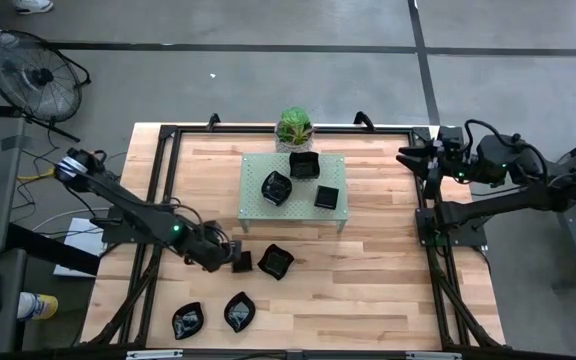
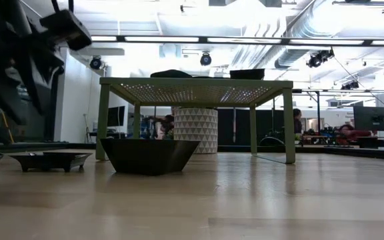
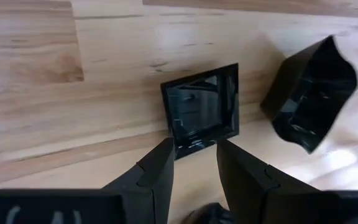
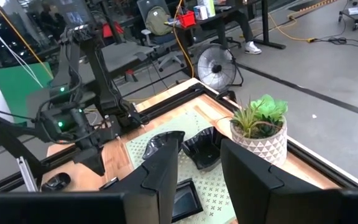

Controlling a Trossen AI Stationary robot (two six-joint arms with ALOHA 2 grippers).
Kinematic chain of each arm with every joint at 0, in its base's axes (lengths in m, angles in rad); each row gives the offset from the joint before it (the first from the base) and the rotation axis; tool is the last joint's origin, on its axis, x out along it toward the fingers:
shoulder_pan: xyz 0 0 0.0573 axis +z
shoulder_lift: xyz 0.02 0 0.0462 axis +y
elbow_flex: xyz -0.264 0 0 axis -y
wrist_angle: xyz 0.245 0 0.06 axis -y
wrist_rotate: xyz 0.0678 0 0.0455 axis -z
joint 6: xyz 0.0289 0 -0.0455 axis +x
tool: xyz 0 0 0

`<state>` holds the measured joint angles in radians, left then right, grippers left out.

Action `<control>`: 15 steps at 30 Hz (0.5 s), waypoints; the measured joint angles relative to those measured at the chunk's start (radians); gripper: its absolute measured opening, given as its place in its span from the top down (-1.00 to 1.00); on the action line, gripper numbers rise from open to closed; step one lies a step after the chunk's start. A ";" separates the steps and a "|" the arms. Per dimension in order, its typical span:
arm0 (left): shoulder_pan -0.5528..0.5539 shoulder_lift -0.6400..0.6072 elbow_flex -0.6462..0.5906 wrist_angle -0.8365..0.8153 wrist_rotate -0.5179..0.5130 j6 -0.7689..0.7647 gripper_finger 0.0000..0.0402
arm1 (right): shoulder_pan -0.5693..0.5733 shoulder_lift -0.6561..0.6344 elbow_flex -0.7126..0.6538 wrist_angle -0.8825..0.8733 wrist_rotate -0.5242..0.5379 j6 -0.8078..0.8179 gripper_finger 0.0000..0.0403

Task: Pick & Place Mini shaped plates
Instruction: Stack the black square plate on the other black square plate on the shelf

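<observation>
A small square glossy black plate [image 3: 201,109] lies flat on the wooden table [image 1: 368,280]. My left gripper [image 3: 194,155] is open and slants down over it, one fingertip on each side of the plate's near edge [image 1: 241,263]. A deeper black plate [image 3: 309,93] lies just beside it [image 1: 275,261]. Two more black plates [image 1: 188,320] [image 1: 240,312] rest near the front edge. Three sit on the pale green perforated rack [image 1: 258,170]. My right gripper [image 4: 199,162] is open, raised at the table's far right [image 1: 413,158].
A small potted plant [image 1: 294,128] stands behind the rack at the far edge. In the low view the rack [image 2: 199,83] stands on legs, with black plates [image 2: 149,155] on the table in front of it. Bare wood lies right of the rack.
</observation>
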<state>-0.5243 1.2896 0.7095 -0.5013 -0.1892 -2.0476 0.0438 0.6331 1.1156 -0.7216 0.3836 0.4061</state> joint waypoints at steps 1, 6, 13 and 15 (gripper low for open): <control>0.000 0.018 0.006 0.006 0.002 0.000 0.40 | 0.000 0.000 0.000 0.000 -0.001 0.000 0.42; 0.000 0.085 0.020 0.027 0.036 -0.004 0.40 | 0.000 0.000 0.000 0.000 -0.001 0.000 0.41; 0.000 0.144 0.020 0.058 0.049 -0.030 0.40 | 0.000 0.000 0.000 -0.002 -0.001 -0.005 0.41; 0.000 0.153 0.020 0.054 0.049 -0.037 0.40 | 0.000 0.000 0.000 -0.003 -0.001 -0.006 0.41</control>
<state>-0.5240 1.4431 0.7292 -0.4468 -0.1398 -2.0846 0.0438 0.6334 1.1156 -0.7250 0.3824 0.3996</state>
